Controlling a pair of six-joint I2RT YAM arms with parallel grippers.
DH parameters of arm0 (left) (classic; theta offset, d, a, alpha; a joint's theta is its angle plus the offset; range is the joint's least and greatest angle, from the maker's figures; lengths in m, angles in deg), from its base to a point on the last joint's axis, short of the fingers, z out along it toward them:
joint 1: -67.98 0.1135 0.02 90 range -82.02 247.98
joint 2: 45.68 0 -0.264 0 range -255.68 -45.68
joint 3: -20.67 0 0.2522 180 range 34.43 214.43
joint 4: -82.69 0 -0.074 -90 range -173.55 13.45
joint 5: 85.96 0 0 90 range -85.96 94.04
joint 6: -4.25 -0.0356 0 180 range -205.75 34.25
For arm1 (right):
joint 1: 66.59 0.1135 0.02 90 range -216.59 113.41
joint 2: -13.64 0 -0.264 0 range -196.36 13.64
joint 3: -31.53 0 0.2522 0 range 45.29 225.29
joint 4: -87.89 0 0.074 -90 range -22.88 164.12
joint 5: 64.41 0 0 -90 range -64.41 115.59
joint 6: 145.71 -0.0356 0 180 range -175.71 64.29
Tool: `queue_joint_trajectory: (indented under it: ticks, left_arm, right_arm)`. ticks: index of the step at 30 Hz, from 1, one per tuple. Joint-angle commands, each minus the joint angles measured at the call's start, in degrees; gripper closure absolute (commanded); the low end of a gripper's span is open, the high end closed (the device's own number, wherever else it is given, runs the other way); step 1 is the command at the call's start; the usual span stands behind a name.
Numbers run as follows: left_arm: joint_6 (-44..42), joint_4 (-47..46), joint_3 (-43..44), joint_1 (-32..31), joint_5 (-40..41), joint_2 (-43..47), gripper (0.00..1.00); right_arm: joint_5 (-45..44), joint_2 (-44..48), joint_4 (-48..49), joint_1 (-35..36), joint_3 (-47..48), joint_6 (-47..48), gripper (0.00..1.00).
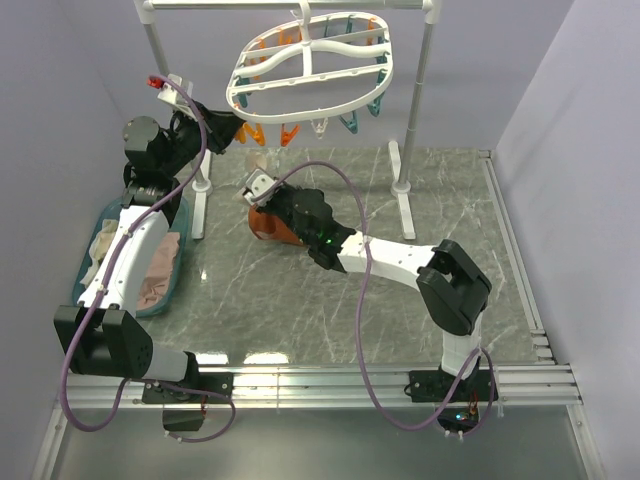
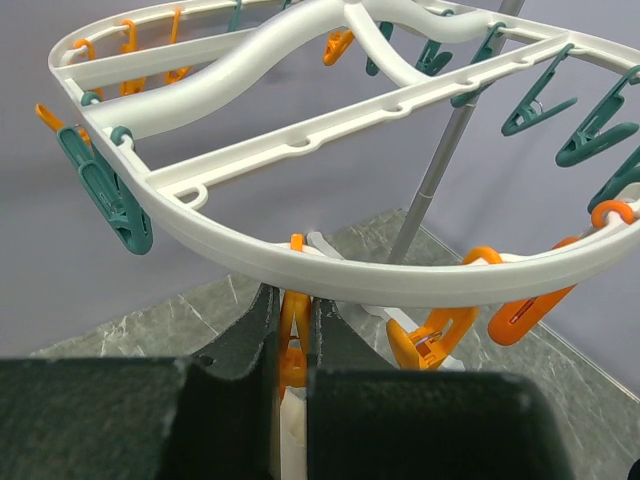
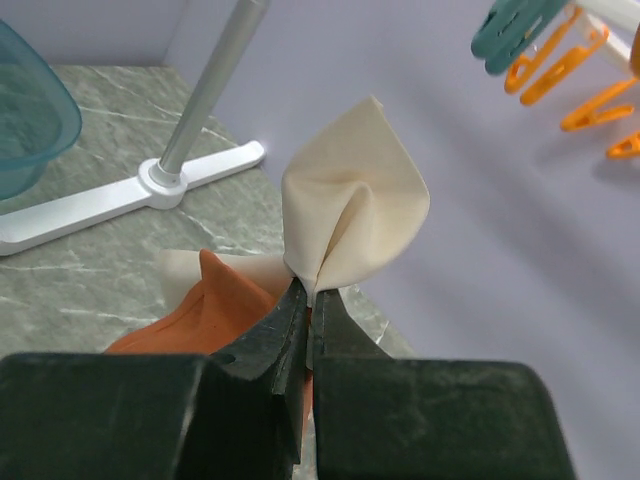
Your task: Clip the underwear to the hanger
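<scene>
The white oval hanger [image 1: 312, 72] hangs from the pole rack at the back, with orange and teal clothespins under its rim; it fills the left wrist view [image 2: 330, 265]. My left gripper [image 1: 232, 128] is raised to its left rim and is shut on an orange clothespin [image 2: 291, 340]. The rust-orange underwear [image 1: 275, 226] hangs below my right gripper [image 1: 262, 195], left of the table's centre. My right gripper [image 3: 308, 300] is shut on its beige waistband [image 3: 350, 205], which folds up above the fingertips; orange fabric [image 3: 205, 310] hangs at the left.
A teal basket [image 1: 108, 222] of pale clothes sits at the left [image 3: 25, 110]. The white pole rack's uprights [image 1: 417, 95] and feet [image 1: 403, 190] stand at the back, one foot [image 3: 130, 195] near the underwear. Purple walls enclose the table.
</scene>
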Motion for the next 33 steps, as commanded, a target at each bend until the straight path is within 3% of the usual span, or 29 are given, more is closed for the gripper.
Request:
queue_joint_trajectory:
  ticks: [1, 33]
  left_arm:
    - [-0.2, 1.3, 0.1, -0.1, -0.7, 1.0, 1.0]
    - [-0.4, 2.1, -0.5, -0.1, -2.0, 1.0, 1.0]
  right_arm:
    - [3.4, 3.9, 5.2, 0.4, -0.7, 3.2, 1.0]
    - [4.3, 2.0, 2.6, 0.3, 7.7, 2.6, 1.0]
